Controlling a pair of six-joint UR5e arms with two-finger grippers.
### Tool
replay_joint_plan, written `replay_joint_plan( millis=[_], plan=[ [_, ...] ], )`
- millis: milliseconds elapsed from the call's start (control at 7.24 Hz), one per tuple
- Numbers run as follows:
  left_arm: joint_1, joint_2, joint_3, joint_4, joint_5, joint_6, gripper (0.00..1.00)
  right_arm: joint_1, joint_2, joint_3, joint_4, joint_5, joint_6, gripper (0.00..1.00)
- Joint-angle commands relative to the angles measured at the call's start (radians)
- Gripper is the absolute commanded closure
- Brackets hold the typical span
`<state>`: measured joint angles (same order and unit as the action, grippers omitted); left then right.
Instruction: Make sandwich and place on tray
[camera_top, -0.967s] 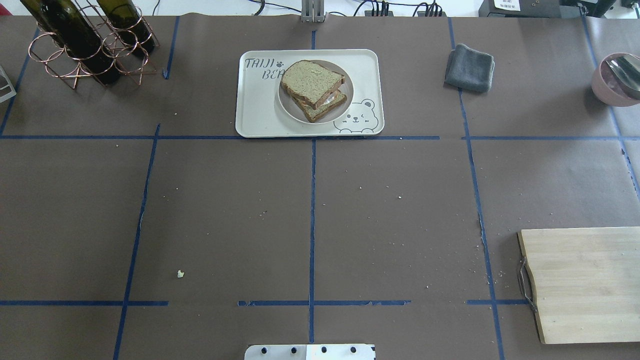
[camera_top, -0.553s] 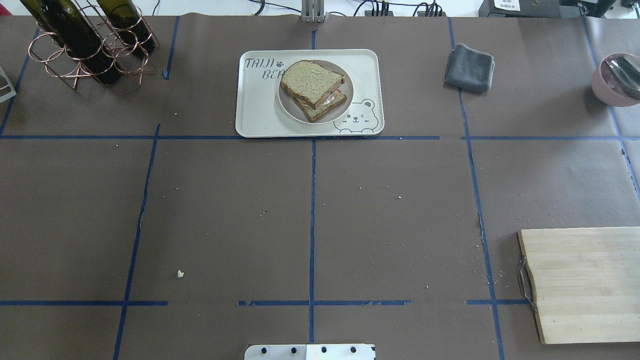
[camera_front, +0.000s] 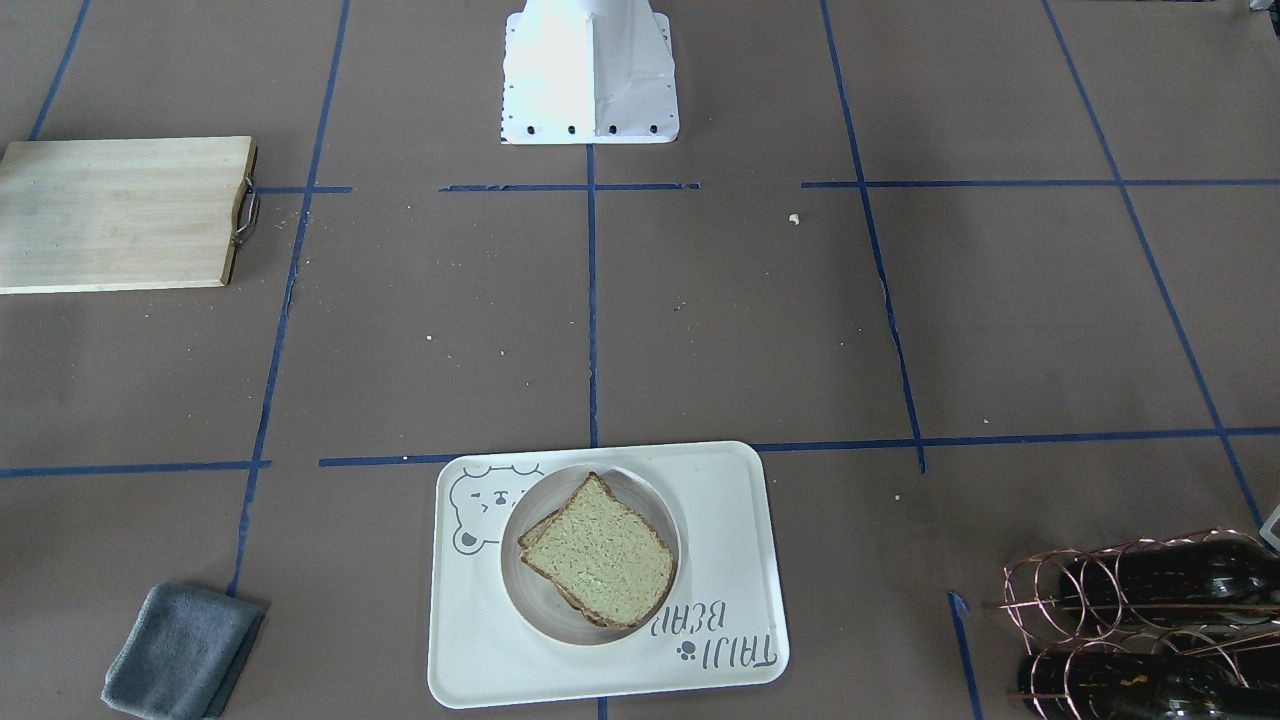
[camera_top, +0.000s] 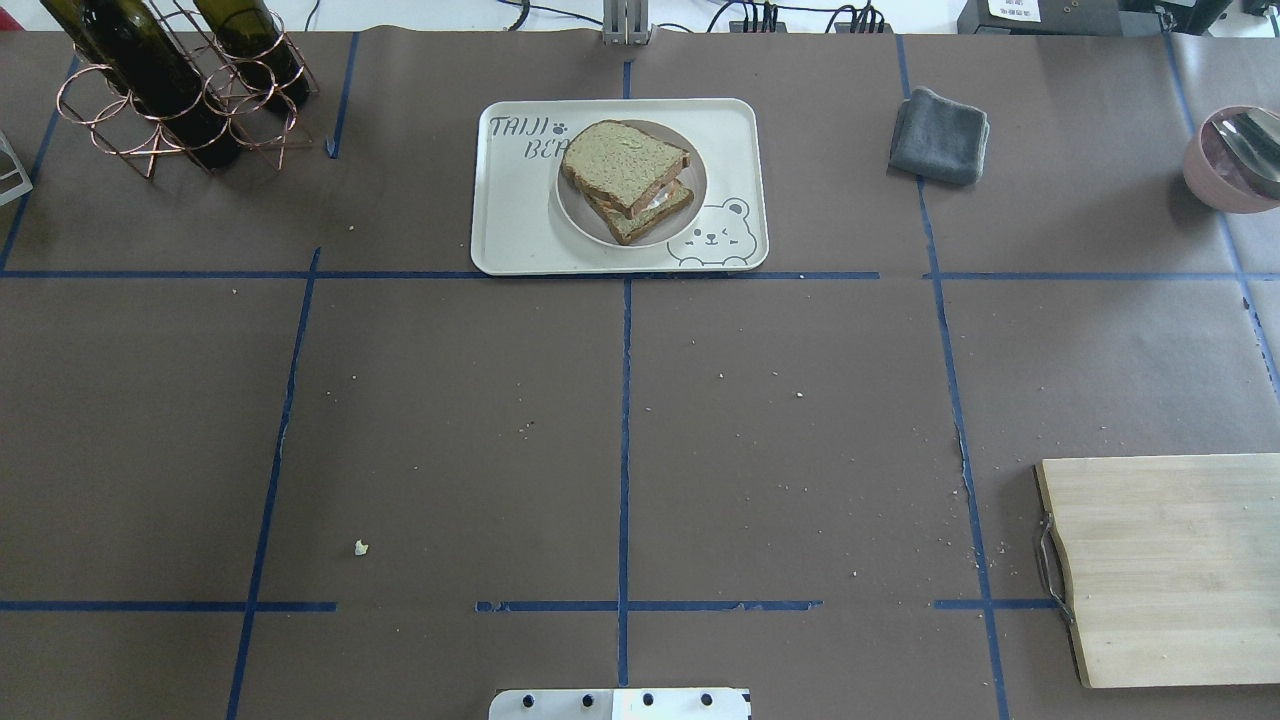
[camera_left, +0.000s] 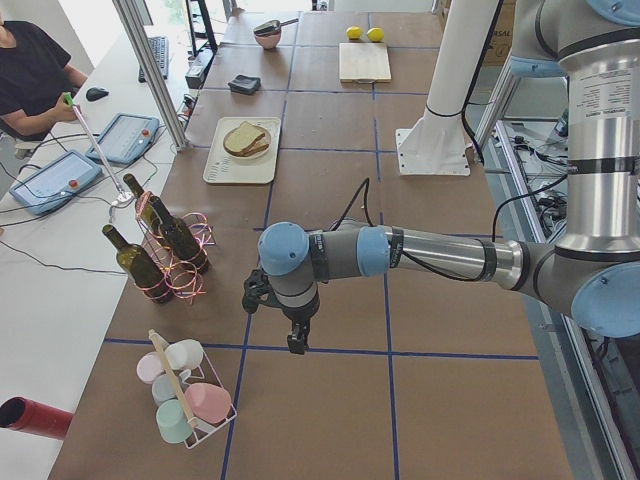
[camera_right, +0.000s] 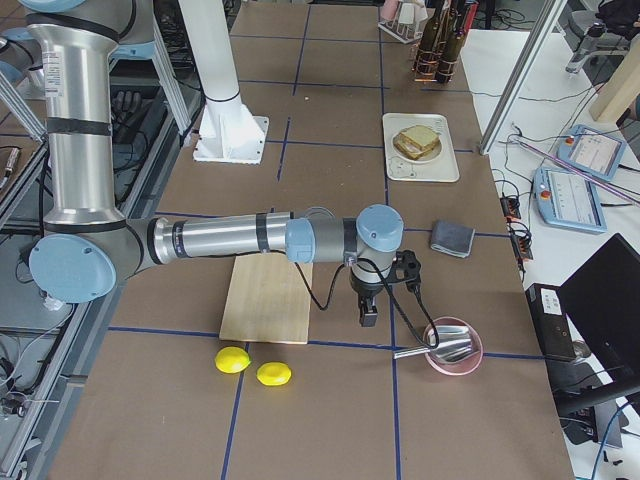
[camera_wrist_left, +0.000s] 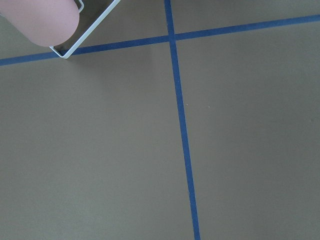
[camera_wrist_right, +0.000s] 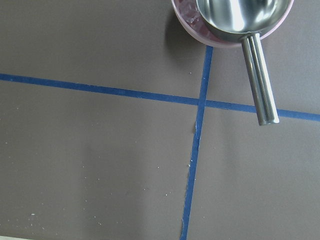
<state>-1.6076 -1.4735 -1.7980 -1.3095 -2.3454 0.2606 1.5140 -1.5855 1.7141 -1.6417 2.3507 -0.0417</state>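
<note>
The sandwich, two tan bread slices with a filling between them, lies on a small round plate on the cream tray with the bear drawing, at the far middle of the table. It also shows in the front-facing view. My left gripper hangs over the table's left end, far from the tray, and shows only in the exterior left view. My right gripper hangs near the pink bowl at the right end and shows clearly only in the exterior right view. I cannot tell whether either is open or shut.
A wooden cutting board lies at the near right. A grey cloth lies right of the tray. A wire rack with wine bottles stands at the far left. A pink bowl with a metal scoop and two lemons are at the right end. A cup basket stands at the left end.
</note>
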Motion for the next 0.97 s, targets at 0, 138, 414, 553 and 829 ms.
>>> replay_joint_plan(
  millis=[0,138,414,553,829],
  plan=[
    [0.0,-0.001,0.0,-0.014,0.0,0.0,0.0,0.0,-0.008,0.005,0.0,0.009,-0.004,0.0],
    [0.0,0.002,0.012,-0.034,0.0,0.0,0.0,0.0,-0.008,0.004,0.0,0.01,-0.004,0.0],
    [0.0,0.002,0.016,-0.051,0.0,0.0,0.0,0.0,-0.01,0.004,0.003,0.01,-0.003,0.0],
    [0.002,0.002,0.014,-0.053,0.0,0.0,0.0,0.0,-0.01,0.001,0.003,0.01,-0.003,0.0],
    [0.002,-0.002,0.014,-0.07,0.001,-0.001,0.0,0.0,-0.013,0.002,0.006,0.01,-0.001,0.0]
  ],
)
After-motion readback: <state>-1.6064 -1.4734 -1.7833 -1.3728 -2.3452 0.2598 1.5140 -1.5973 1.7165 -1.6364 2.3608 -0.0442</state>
